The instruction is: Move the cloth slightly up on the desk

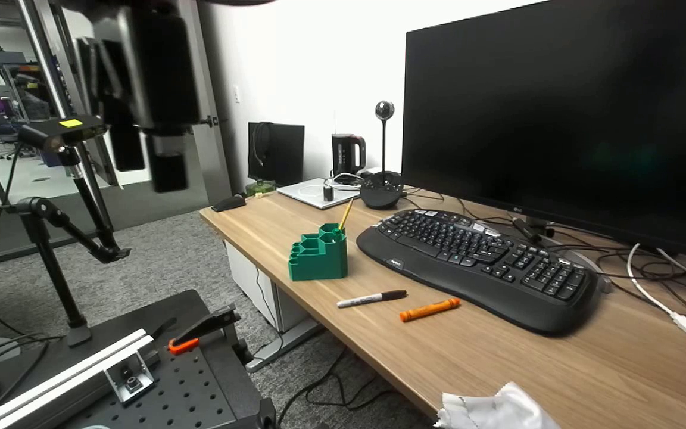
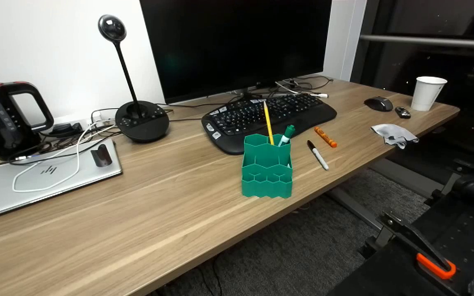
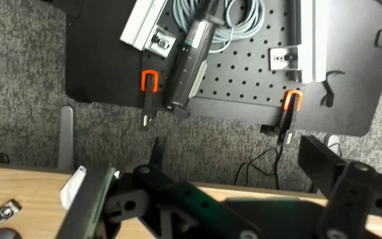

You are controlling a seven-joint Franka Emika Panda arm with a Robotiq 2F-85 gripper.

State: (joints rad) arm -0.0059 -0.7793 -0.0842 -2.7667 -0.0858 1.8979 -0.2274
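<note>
The light grey cloth [image 2: 394, 134] lies crumpled near the front edge of the wooden desk [image 2: 138, 242], with one corner at that edge. It also shows, cut off by the frame, in an exterior view [image 1: 495, 411]. In the wrist view the cloth [image 3: 72, 188] is at the lower left, partly hidden behind a dark part of the gripper. My gripper [image 1: 148, 174] hangs high up, apart from the desk and the cloth. In the wrist view its fingers [image 3: 233, 142] are wide apart with nothing between them, above the floor by the desk's edge.
A green pen holder [image 2: 266, 164], a marker [image 2: 317, 155], an orange crayon [image 2: 325, 137] and a black keyboard [image 1: 480, 268] are on the desk. A mouse [image 2: 379, 103], a small black-and-silver device [image 2: 403, 112] and a white cup [image 2: 426, 93] stand beyond the cloth. A monitor [image 1: 557, 119] stands behind.
</note>
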